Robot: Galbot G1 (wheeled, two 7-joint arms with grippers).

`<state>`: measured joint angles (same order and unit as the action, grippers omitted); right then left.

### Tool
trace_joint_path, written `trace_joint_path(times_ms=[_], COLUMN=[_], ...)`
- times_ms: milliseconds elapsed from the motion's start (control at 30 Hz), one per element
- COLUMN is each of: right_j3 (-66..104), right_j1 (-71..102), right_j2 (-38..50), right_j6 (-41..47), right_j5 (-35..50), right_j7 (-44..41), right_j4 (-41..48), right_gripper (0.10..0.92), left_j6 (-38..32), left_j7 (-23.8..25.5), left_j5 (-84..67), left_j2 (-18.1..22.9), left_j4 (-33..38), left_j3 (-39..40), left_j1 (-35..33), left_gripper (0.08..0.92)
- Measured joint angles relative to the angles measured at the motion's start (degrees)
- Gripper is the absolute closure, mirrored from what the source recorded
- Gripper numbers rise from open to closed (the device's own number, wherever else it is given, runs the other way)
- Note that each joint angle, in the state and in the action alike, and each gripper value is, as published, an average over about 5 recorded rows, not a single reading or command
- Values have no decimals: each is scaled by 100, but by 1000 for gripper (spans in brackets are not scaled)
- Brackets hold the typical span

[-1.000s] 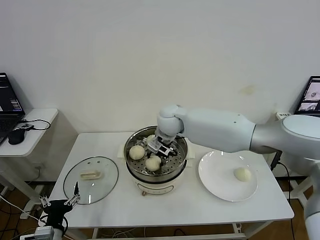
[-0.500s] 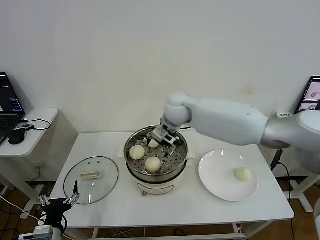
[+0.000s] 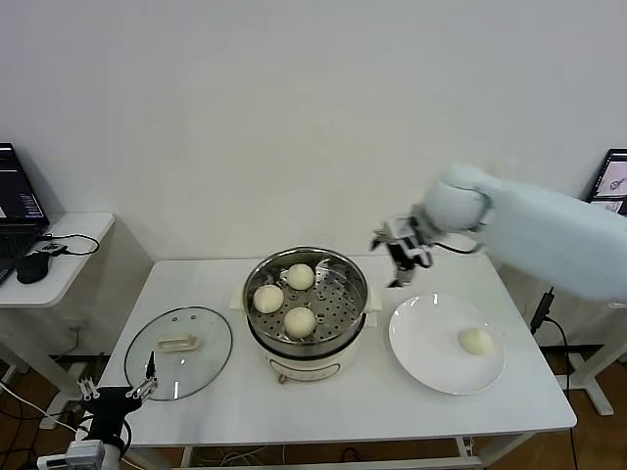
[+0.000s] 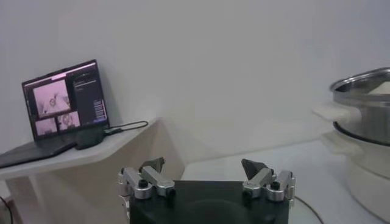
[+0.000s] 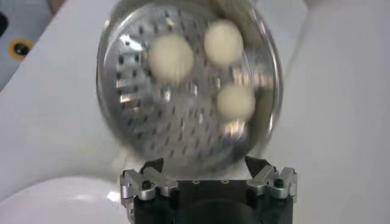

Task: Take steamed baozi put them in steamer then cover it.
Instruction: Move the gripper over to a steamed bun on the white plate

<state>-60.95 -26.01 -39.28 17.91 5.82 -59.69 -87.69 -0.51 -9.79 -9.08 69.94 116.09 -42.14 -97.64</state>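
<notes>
The steel steamer (image 3: 257, 313) stands mid-table on its white base. Three cream-white baozi lie on its perforated tray: (image 3: 300, 276), (image 3: 267, 298), (image 3: 300, 320). They also show in the right wrist view (image 5: 171, 57). A fourth baozi (image 3: 476, 340) lies on the white plate (image 3: 421, 343) to the right. The glass cover (image 3: 206, 364) with its cream handle lies flat on the table to the left. My right gripper (image 3: 401, 247) is open and empty, in the air between the steamer and the plate. My left gripper (image 3: 118, 395) is open and empty, parked low by the table's front left corner.
A side table (image 3: 69, 257) with a laptop (image 3: 18, 201) and mouse stands at the left. A monitor (image 3: 607, 188) is at the far right. The wall is close behind the table. In the left wrist view the steamer's rim (image 4: 365, 82) shows to one side.
My right gripper has let go of a baozi at the front of the steamer tray, risen and swung right, away from the steamer. The left arm has not moved.
</notes>
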Motion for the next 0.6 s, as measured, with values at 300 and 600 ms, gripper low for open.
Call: trace_joint_path(times_ms=[300, 600], right_j3=[1148, 2223], right_j1=[1447, 2794], right_j2=[919, 1127], right_j6=[-446, -824], right_j5=[-735, -1417], right_j7=[-307, -404], right_j4=[162, 665], right_gripper=[203, 203], left_j6=[0, 4], left_j7=[-1, 0], left_j5=[72, 110], left_j2=[-18, -12], left_j4=[-14, -57], left_j3=[91, 120], left_j1=[-37, -38], left_gripper=[177, 177])
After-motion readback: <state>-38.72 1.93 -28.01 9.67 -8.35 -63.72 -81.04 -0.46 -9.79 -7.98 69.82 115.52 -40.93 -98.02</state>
